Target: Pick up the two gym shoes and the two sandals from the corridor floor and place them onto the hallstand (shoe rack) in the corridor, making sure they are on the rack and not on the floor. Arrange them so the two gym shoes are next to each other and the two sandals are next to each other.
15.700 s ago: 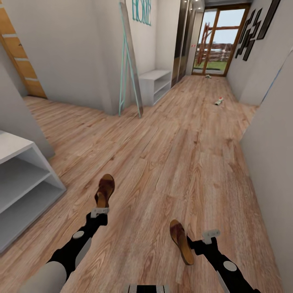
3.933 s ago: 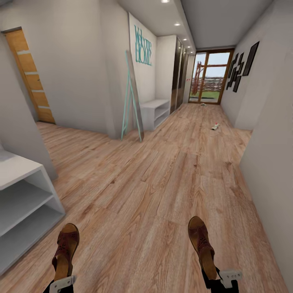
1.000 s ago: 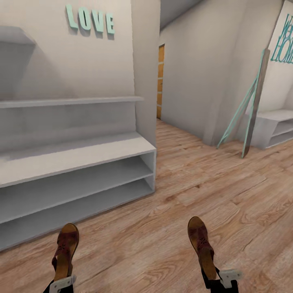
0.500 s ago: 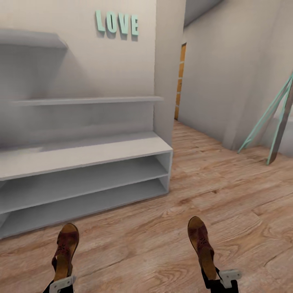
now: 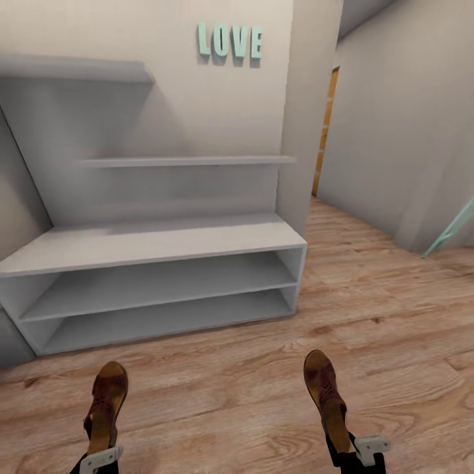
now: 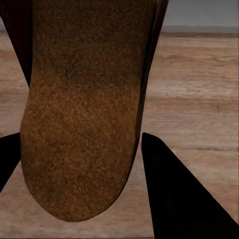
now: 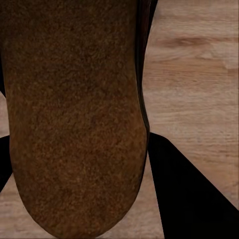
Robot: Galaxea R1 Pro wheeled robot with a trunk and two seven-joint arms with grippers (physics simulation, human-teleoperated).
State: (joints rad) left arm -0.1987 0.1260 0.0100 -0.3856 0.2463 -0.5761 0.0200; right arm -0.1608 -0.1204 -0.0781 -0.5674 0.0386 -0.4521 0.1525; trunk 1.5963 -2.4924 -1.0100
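Observation:
Each of my grippers holds one brown sandal. The left sandal [image 5: 105, 405] sticks forward from my left gripper [image 5: 100, 455] at the bottom left of the head view; its tan footbed [image 6: 84, 114] lies between the dark fingers [image 6: 179, 199]. The right sandal [image 5: 326, 395] juts out of my right gripper [image 5: 355, 451], its footbed [image 7: 74, 124] clamped between the fingers [image 7: 194, 194]. The pale grey hallstand [image 5: 158, 247] stands straight ahead, a low bench with two open shelves below and two staggered wall shelves above. The wood-plank corridor floor [image 5: 250, 388] lies between me and it. The gym shoes are out of view.
Teal letters spelling LOVE [image 5: 230, 41] hang on the wall above the hallstand. A wall corner [image 5: 309, 131] ends the hallstand's right side, with an orange door [image 5: 324, 131] beyond. A teal frame leg [image 5: 451, 230] shows at the right edge.
The camera has swung left, so the hallstand has moved further right in the view. Both sandals stay held in the same spots in the picture.

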